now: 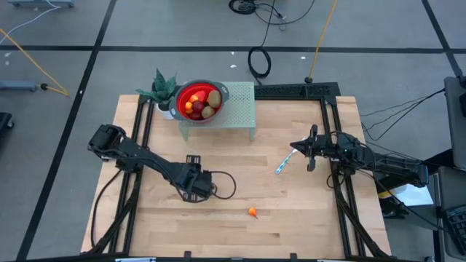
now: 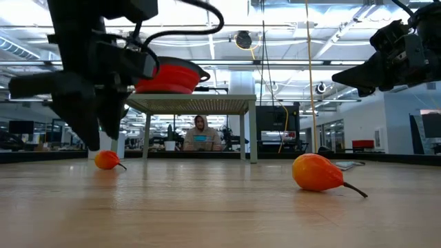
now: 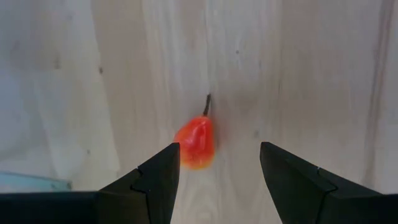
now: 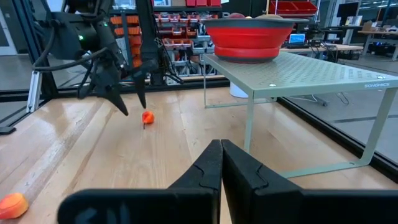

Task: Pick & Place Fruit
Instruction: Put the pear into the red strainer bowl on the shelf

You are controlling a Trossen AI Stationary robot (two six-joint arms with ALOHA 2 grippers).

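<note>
Two small orange fruits [image 2: 106, 160] [image 1: 253, 212] lying loose lower-centre on bare wood — likely light, hard, slick, prone to rolling; gripping across the round body, not the stem. Hovering above one: left gripper [image 3: 217, 171], partly open, holding nothing. Waiting mid-right — right gripper [image 4: 221, 163], closed, empty.

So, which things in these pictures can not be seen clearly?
- High view: the fruits in the red bowl are too small to count or name.
- Low view: the bowl's wall hides its contents; the left gripper partly covers one orange fruit.
- Left wrist view: the blue-and-white stick lies outside the picture.
</note>
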